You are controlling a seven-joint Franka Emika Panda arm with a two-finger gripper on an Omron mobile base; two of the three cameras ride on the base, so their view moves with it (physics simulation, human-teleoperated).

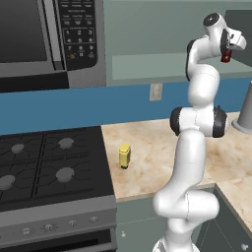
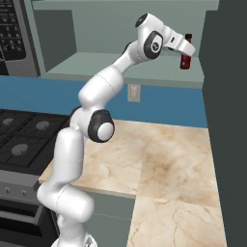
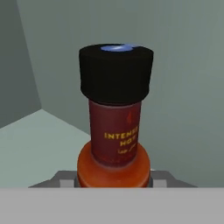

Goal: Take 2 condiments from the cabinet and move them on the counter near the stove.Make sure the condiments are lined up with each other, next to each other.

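Far to the left of my claw and well below it sits the stove (image 1: 49, 167), black with grey burners, and above that the microwave (image 1: 49, 39) hangs on the wall. Still left of the claw and low down, the squat yellow bottle (image 1: 124, 155) stands upright on the marbled counter (image 1: 152, 147), just beside the stove's edge. A blue wall strip with a pale outlet (image 2: 133, 92) runs behind the counter, below the cabinet (image 2: 116, 67). The arm reaches up to the cabinet's open grey-green shelf, and my claw (image 2: 185, 54) is closed on the hot-sauce bottle (image 2: 185, 57), gripping its dark red body. From the hand camera the bottle (image 3: 116, 109) fills the middle, upright against the pale back wall of the cabinet; whether its base is touching the shelf or just off it I cannot tell. Right of the claw rises the cabinet's darker grey side panel (image 2: 226, 120), and below it a grey cone-shaped object (image 1: 244, 113) stands on the counter.
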